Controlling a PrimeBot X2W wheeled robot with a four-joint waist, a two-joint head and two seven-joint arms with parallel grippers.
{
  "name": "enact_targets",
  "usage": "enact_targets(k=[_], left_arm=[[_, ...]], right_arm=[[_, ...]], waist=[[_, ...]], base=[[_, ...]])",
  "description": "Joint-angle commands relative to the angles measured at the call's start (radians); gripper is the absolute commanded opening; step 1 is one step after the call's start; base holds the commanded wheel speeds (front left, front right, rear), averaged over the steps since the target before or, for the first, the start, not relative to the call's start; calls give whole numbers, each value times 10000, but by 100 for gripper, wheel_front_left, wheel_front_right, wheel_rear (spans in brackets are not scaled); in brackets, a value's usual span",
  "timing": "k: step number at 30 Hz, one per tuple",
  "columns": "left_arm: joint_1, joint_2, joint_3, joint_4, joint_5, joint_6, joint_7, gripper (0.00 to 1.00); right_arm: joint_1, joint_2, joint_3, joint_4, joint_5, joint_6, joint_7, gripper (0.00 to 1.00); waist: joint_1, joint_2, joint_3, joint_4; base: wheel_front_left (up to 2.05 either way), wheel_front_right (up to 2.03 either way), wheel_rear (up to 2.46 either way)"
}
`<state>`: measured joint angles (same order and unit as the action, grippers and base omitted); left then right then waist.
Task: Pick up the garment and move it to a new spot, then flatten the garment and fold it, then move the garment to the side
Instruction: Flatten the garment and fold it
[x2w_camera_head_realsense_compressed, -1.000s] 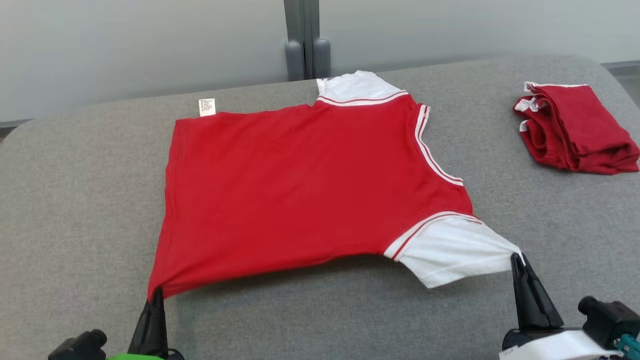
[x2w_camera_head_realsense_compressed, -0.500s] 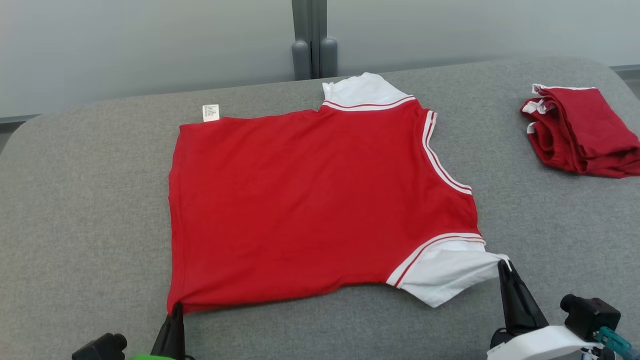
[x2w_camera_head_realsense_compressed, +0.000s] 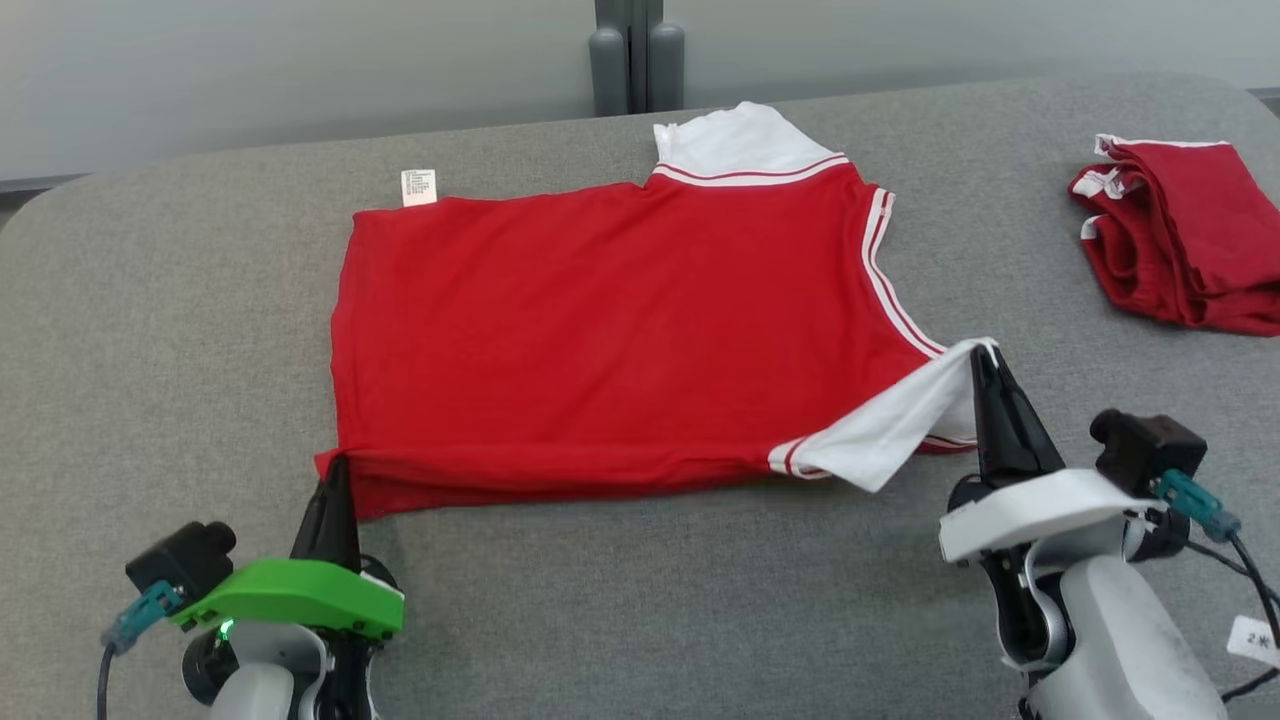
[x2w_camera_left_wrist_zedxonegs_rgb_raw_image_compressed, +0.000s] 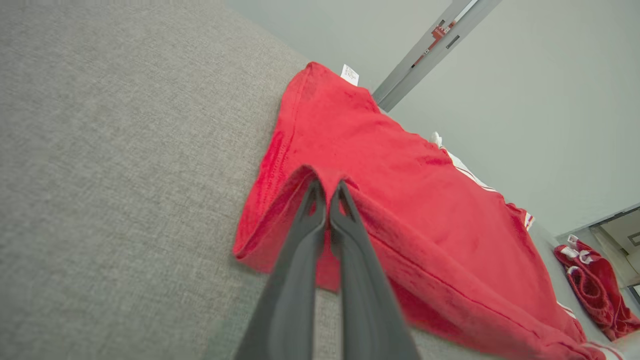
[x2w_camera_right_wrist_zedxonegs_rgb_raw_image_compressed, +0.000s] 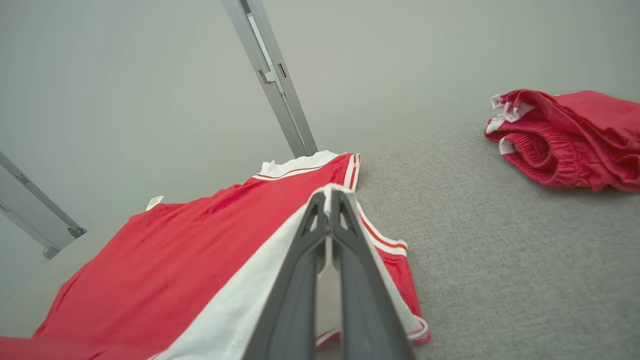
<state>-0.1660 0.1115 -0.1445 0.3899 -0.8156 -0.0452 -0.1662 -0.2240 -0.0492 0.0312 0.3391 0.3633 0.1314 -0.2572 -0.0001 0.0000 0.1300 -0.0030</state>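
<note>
Garment's near edge (x2w_camera_head_realsense_compressed: 560, 476) farther inward

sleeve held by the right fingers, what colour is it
The sleeve is white, with red and white stripes at its seam; head view shows it best.

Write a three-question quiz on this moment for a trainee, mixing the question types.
1. True or false: the left gripper is shut on the near hem corner of the shirt.
2. What does the right gripper hold?
A) the white sleeve, lifted off the surface
B) the collar
C) the care label
3. Fill in: the folded red garment lies on the gray surface to the robot's ____ of the shirt.

Key: 1 true; 2 A; 3 right.
</note>
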Motion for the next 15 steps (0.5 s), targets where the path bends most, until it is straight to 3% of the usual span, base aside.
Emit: enact_targets(k=[1, 6, 15], left_arm=[[-424, 21, 49, 239, -77, -71, -44, 0], [-1522, 78, 69, 1323, 97, -36, -251, 0], [-2773, -149, -140, 2864, 256, -406, -663, 0]], right_arm=[[-459, -26, -16, 276, -92, -17, -73, 0], [-1900, -27, 7, 1564, -196, -17, -74, 0], [-3802, -27, -155, 3771, -719, -17, -79, 0]], waist=[[1, 0, 310, 62], [1, 0, 794, 97], [1, 0, 1277, 243]], base=[[0, 0, 0], [0, 0, 0], [0, 0, 0]])
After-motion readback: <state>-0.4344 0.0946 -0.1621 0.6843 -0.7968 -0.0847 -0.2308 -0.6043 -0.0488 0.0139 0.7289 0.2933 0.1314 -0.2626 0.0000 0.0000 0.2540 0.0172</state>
